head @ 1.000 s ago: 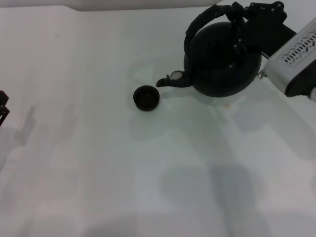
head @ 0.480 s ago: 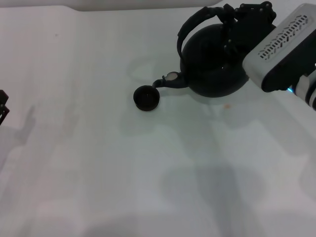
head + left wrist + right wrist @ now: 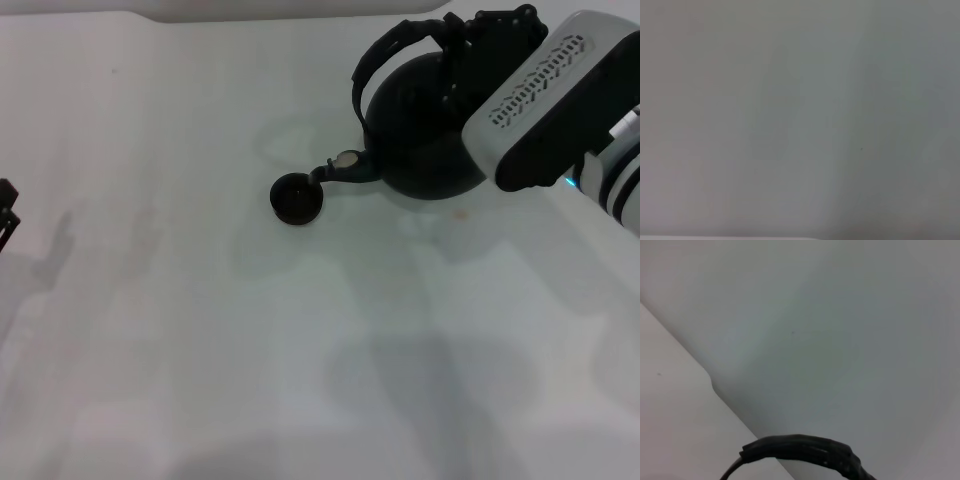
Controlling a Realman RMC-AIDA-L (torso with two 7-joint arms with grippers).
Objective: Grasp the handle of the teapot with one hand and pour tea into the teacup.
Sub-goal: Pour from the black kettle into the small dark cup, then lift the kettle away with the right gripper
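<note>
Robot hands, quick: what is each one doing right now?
Right gripper: shut on the handle of the teapot.
Left gripper: parked at the table edge, cannot be told.

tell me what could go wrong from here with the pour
The teacup is tiny next to the teapot, and the spout tip is right at its rim, so a fast tilt could overshoot or nudge the cup. The right gripper grips the handle near one end, so the pot might swing. The left gripper sits far off and cannot steady the cup.
</note>
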